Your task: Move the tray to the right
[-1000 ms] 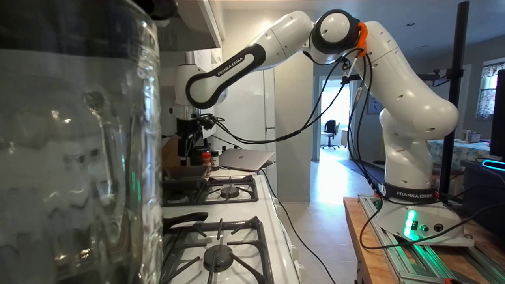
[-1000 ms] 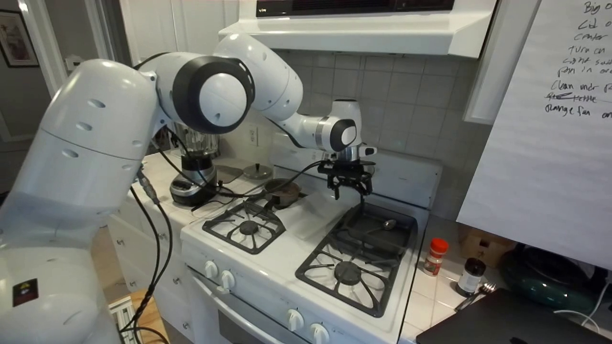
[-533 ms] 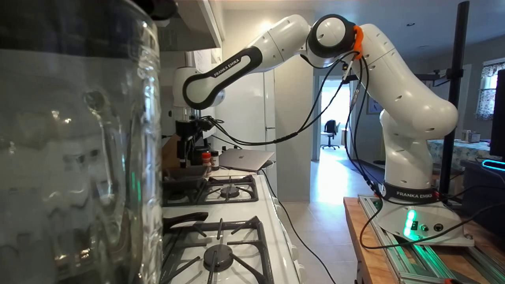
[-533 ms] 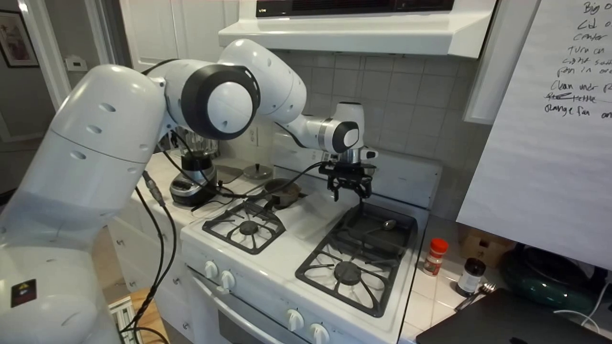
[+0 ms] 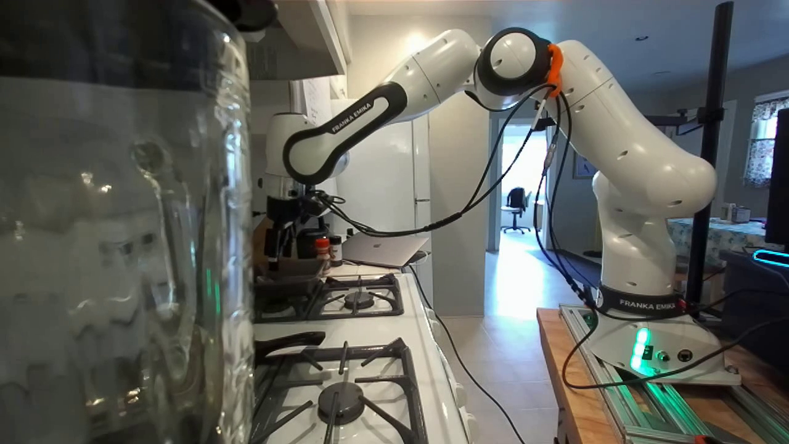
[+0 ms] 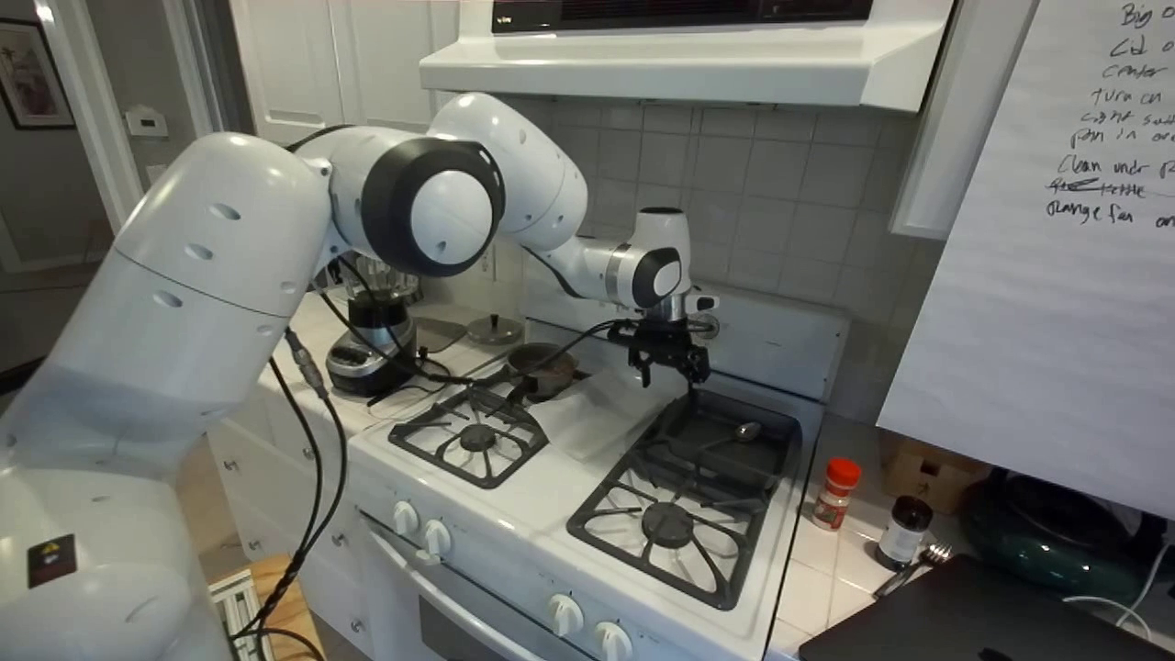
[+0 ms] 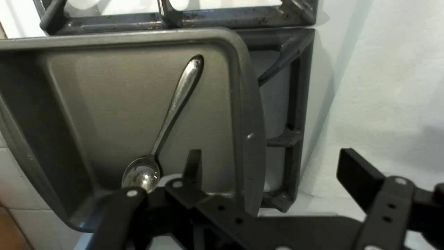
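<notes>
The tray is dark grey and rectangular with a shallow rim. It rests on the back burner grate and shows in both exterior views. A metal spoon lies in it. My gripper is open with nothing between its fingers. In the wrist view one finger is over the tray's inside and one is outside, over a white sheet, with the tray's side rim between them. In both exterior views the gripper points down just above the tray; contact cannot be told.
Black grates cover the front burners. A pan stands on the back left burner. A white sheet lies mid-stove. A red-capped jar and dark jar stand right. The blender stands left; the range hood hangs above.
The arm has come down a little and the gripper has moved slightly towards the back wall, with a small tilt. The tray and spoon have not visibly moved.
</notes>
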Controlling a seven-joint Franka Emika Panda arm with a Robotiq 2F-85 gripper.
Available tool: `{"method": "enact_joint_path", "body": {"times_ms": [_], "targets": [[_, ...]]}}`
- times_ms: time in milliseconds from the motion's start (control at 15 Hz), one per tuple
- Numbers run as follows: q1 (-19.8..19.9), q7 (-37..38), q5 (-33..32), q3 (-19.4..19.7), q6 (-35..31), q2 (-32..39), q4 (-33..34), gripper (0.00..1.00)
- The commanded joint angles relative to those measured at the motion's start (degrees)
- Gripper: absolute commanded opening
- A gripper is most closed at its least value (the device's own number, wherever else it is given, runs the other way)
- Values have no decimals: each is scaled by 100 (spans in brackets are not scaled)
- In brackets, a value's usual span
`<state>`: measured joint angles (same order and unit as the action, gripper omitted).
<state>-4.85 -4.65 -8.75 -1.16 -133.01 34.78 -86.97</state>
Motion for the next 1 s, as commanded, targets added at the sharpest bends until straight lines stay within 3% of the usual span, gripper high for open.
{"method": "enact_joint_path", "body": {"times_ms": [0, 800, 933], "targets": [[-102, 253, -138, 122, -357, 270, 104, 100], [-111, 45, -415, 254, -378, 742, 278, 100], [-85, -3, -387, 228, -348, 782, 338, 95]]}}
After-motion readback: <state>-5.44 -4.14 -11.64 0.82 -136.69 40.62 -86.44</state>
